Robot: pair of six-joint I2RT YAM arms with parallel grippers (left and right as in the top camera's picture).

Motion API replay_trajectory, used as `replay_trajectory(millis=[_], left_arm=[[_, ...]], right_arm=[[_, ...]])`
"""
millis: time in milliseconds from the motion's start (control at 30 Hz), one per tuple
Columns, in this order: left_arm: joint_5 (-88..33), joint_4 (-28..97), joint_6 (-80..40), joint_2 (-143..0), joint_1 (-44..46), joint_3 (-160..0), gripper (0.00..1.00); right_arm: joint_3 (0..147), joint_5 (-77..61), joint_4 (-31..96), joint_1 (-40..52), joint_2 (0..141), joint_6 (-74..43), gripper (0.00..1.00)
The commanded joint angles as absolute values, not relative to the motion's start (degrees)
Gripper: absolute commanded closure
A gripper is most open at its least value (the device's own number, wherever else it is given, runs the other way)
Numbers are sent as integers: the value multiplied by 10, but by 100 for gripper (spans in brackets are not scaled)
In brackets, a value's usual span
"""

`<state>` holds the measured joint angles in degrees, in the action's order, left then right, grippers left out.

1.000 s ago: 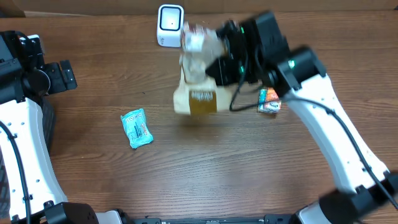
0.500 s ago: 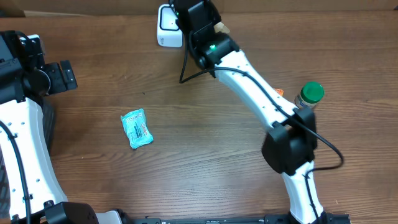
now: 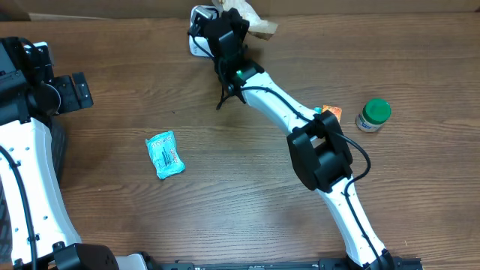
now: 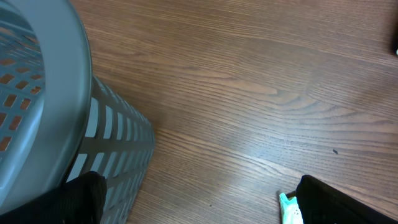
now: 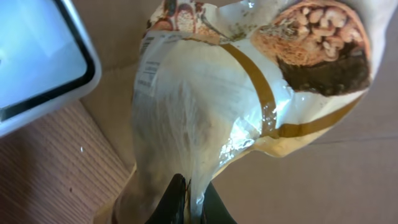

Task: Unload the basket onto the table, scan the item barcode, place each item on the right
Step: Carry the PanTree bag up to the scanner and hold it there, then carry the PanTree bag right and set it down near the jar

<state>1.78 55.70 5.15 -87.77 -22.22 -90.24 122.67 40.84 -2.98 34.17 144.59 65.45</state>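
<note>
Right arm is reaching across to the far edge of the table (image 3: 247, 202). Right gripper (image 5: 189, 200) is squeezing fully closed on a pinched fold at the bottom of the snack bag (image 5: 249, 112), and the fingers (image 5: 176, 202) are showing almost no gap in the wrist view. The bag is hanging up off the table, cream with gold stripes and a nut picture on its upper right. A white printed label is sitting on its upper left edge, with print too small to read. In the overhead view the bag is poking out to the right of the gripper, just beside the white scanner (image 3: 198, 34). The gripper is covering part of the scanner there. In the right wrist view the scanner's pale window is facing up at left, close to the bag; whether they are touching, cannot tell. Brown cardboard (image 5: 348, 174) is showing behind the bag.

Left gripper (image 4: 199, 190) is sitting wide open with nothing between its fingers, parked at the left side next to a grey basket (image 4: 118, 143).

A teal packet (image 3: 164, 154) is lying flat on the table left of centre, well apart from both grippers. A green-lidded jar (image 3: 373, 115) is standing at right, with an orange packet (image 3: 331, 113) just beside it.
</note>
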Motion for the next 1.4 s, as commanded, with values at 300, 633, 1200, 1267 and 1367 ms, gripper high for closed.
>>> replay_trajectory(millis=[300,633,1200,1267,1367], left_arm=[[19,557,67,-877,-221,-901,0],[19,557,67,-877,-221,-901,0],[19,557,67,-877,-221,-901,0],[19,557,67,-877,-221,-901,0],[19,557,66,-877,-221,-901,1]], right_arm=[[1238,415,-20,360,1443,680,96],[1238,421,-5,369,1448,680,96],[1238,458,45,397,1362,604,96],[1238,456,97,403,1336,559,96],[1238,368,282,415,1256,422,96]])
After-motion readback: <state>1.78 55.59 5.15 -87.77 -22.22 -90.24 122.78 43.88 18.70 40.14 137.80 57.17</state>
